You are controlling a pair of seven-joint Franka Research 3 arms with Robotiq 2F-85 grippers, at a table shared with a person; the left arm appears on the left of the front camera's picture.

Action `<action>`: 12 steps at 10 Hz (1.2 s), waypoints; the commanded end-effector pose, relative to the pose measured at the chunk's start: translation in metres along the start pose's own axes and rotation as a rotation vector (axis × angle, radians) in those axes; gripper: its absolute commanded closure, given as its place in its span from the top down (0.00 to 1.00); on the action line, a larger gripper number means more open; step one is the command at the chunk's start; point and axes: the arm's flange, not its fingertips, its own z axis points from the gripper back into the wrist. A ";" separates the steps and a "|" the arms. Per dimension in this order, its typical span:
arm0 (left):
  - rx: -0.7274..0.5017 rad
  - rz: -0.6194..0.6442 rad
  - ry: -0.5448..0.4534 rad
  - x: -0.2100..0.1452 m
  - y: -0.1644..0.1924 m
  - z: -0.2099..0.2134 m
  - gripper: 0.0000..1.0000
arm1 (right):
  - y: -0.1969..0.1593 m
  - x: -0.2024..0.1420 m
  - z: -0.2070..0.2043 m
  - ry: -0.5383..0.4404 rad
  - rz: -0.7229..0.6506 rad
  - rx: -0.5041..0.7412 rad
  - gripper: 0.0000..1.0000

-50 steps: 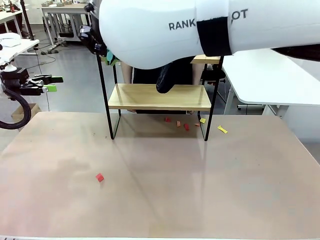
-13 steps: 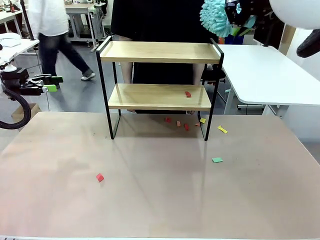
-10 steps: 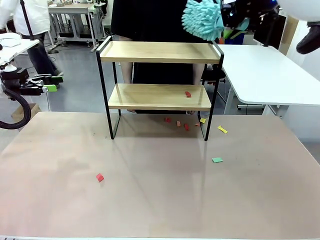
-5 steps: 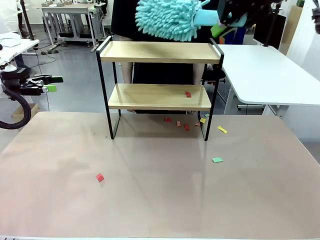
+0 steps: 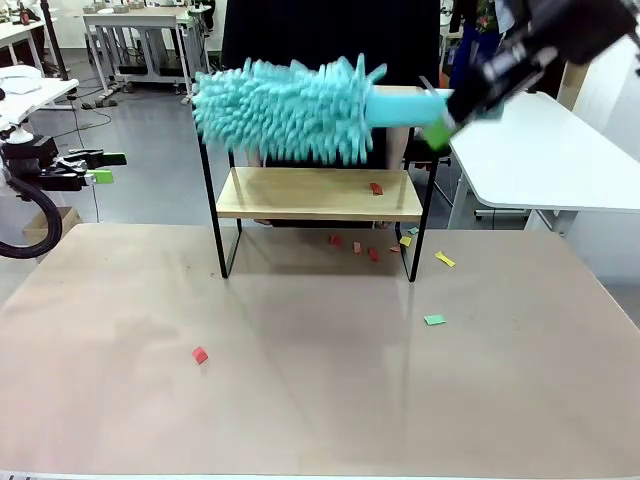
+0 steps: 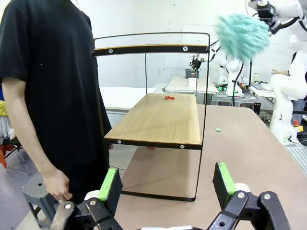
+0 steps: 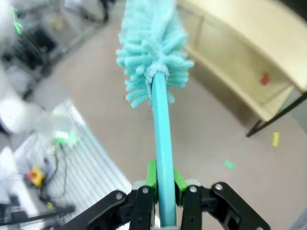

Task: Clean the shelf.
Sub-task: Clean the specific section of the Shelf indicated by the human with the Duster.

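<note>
Right tool (image 7: pixel 163 184) clamps fluffy turquoise microfibre duster (image 5: pixel 285 108) in front of two-tier wooden black-framed shelf (image 5: pixel 318 193); left tool (image 6: pixel 168 184) gapes empty. Red paper scrap (image 5: pixel 376 188) remains on the lower board.

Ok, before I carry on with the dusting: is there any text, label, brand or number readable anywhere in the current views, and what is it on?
None readable in the current views.
The shelf and the turquoise duster held in the right gripper carry no print.
The paper scraps on the table are plain coloured.
The person's black shirt is plain.
Items on the far background tables are too small and blurred to read.
</note>
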 end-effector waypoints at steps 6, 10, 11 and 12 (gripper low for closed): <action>-0.002 -0.010 0.001 0.002 -0.002 0.000 1.00 | -0.030 -0.103 -0.032 0.406 0.321 0.031 0.12; -0.002 -0.010 0.001 0.002 -0.002 0.000 1.00 | -0.088 -0.157 -0.011 0.480 0.283 -0.019 0.12; -0.002 -0.010 0.001 0.002 -0.002 0.000 1.00 | -0.095 -0.165 -0.004 0.466 0.274 -0.019 0.12; -0.002 -0.010 0.001 0.002 -0.002 0.000 1.00 | -0.098 -0.170 0.001 0.451 0.267 -0.021 0.12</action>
